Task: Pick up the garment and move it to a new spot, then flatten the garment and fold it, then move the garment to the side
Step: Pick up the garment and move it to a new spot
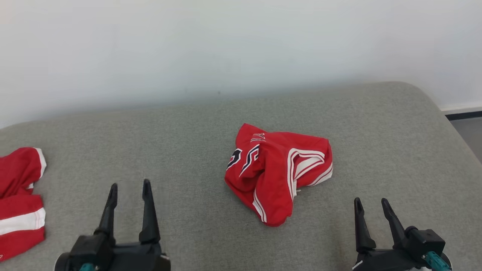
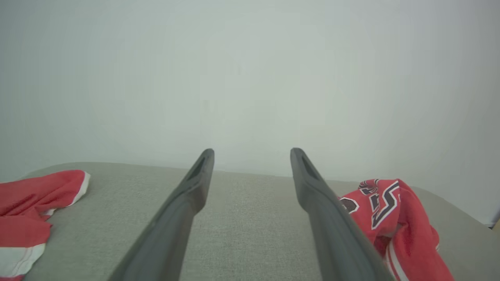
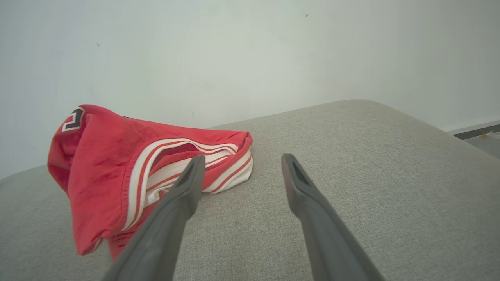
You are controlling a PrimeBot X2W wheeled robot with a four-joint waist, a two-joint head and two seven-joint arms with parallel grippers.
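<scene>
Left gripper and right gripper hovered empty, jaws wide, the crumpled red garment at twelve o'clock between them on the grey cushion. Flattening appeared to be the step in hand, and the next move likely called for pinching two opposite edges.

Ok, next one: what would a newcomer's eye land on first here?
A crumpled red garment with white stripes lies bunched in the middle of the grey padded surface. Nearer, the left gripper and right gripper stand open and empty, clear of it. A second red garment lies at the left edge.
</scene>
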